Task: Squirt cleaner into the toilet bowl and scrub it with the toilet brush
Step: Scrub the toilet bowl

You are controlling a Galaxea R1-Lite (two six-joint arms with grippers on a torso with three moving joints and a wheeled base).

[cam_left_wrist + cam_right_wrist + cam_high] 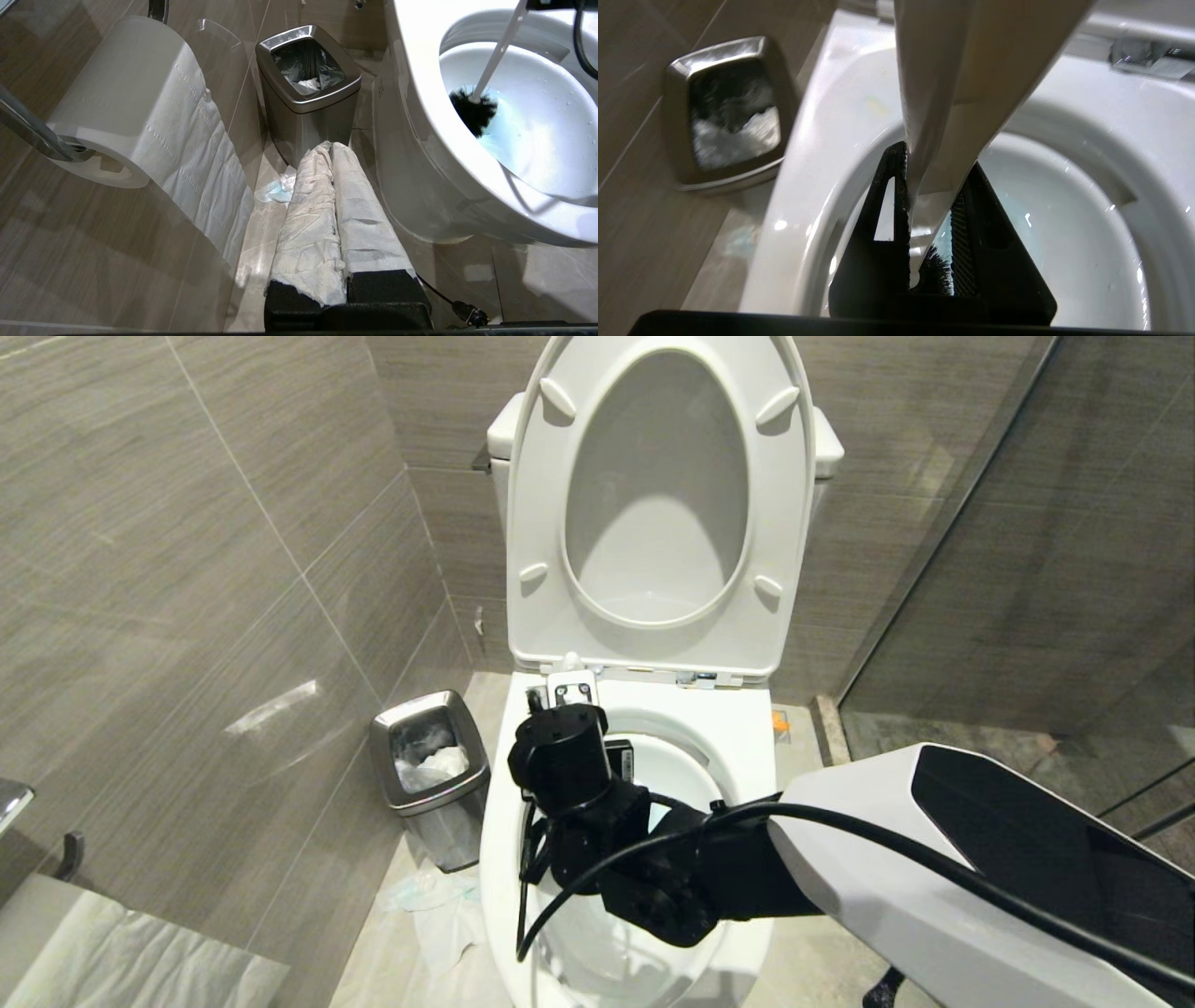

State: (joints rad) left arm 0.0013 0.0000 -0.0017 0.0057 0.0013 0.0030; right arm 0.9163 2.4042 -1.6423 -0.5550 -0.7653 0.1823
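Right gripper (930, 219) clamps toilet brush (473, 111) inside toilet bowl (420, 93) rim; left gripper (334, 214) together.

Count: one toilet bowl (747, 737), one toilet brush (486, 84), one steel waste bin (431, 775), one toilet-paper roll (126, 102), two end effectors (924, 224) (334, 186).

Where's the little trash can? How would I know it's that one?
Find the big white toilet bowl with its lid up. On the floor on the robot's left of it, by the tiled wall, stands the trash can. It's the only shiny steel box, squarish, with crumpled white paper inside.
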